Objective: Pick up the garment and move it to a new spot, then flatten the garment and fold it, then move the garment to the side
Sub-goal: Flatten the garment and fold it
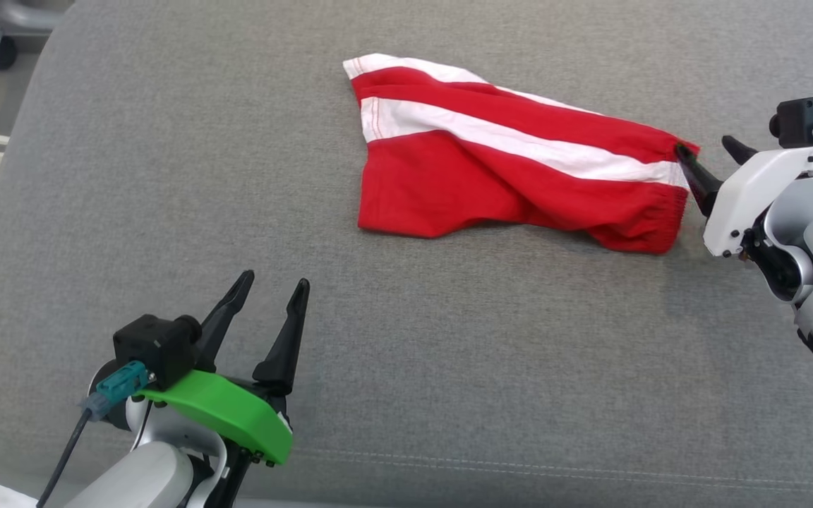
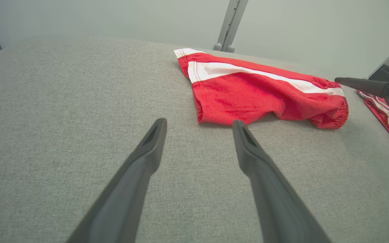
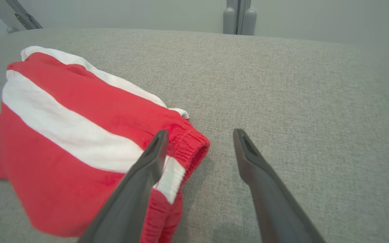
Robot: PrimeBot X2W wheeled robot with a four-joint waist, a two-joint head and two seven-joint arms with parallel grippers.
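Both pairs of jaws stand spread and empty: left gripper (image 1: 274, 280) at lower left of the head view, right gripper (image 1: 703, 144) at the right edge, one finger at a corner of the garment (image 1: 491, 169). On the grey cushion (image 1: 449, 395) it lies rumpled from upper centre to the right. It looks light, soft and limp and should sag when lifted; the gathered waistband (image 1: 664, 215) at its right end seems the firmest hold.

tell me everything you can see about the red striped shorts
The shorts are soft-looking red cloth with white bands, a gathered elastic waistband at the robot's right end and a stitched hem at the far left end. They lie rumpled on the grey fabric surface. One finger of the open right gripper sits at the waistband corner.
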